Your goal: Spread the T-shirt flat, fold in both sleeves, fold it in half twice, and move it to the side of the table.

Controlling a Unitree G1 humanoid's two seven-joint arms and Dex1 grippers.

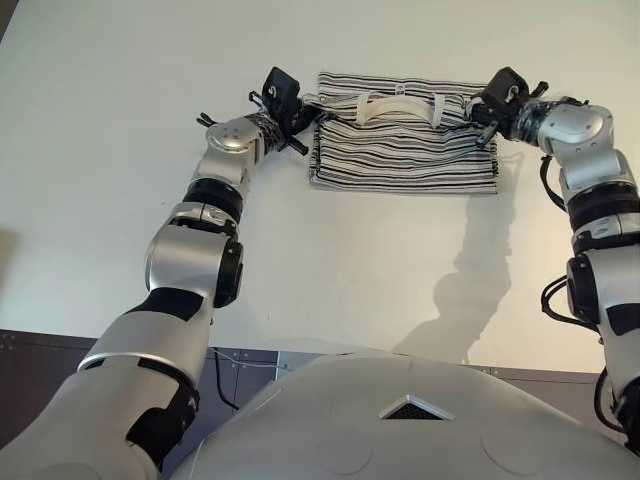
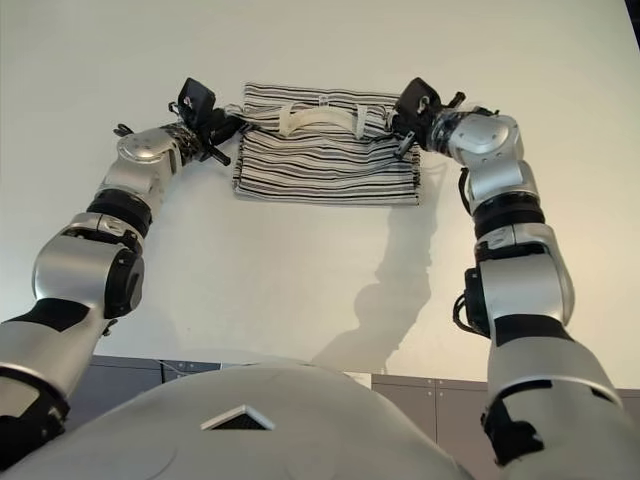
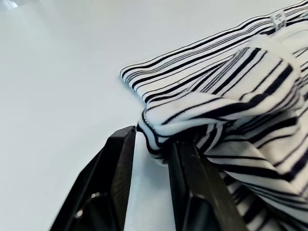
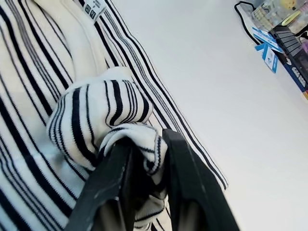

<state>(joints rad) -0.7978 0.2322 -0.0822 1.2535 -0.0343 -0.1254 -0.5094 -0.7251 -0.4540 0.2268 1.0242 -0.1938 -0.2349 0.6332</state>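
Head views, T-shirt: the striped T-shirt (image 1: 405,150) lies on the white table (image 1: 150,60) as a folded oblong, stretched between your two pincers.
Head views, left pincer: the left pincer (image 1: 300,115) sits at the shirt's far left corner, with cloth running up into it.
Head views, right pincer: the right pincer (image 1: 482,118) sits at the far right corner.
Head views, axis: the long axis runs from one pincer to the other. The collar (image 1: 400,105) lies midway between them along the far edge, and the opposite long edge faces the robot.
Left wrist view, grip: the black fingers (image 3: 120,163) are clenched on a bunched fold of the shirt's edge at their tips. The rest of the shirt spreads away beyond them.
Right wrist view, grip: the fingers (image 4: 108,183) clamp a wad of striped knit, with the neck label (image 4: 96,7) farther off.
Handling: judge it light, soft and limp. It will sag and drag between the pincers, so lift both corners together.
Hold: the corners you have look right. Pinch through every layer, or the lower ones may slip out.
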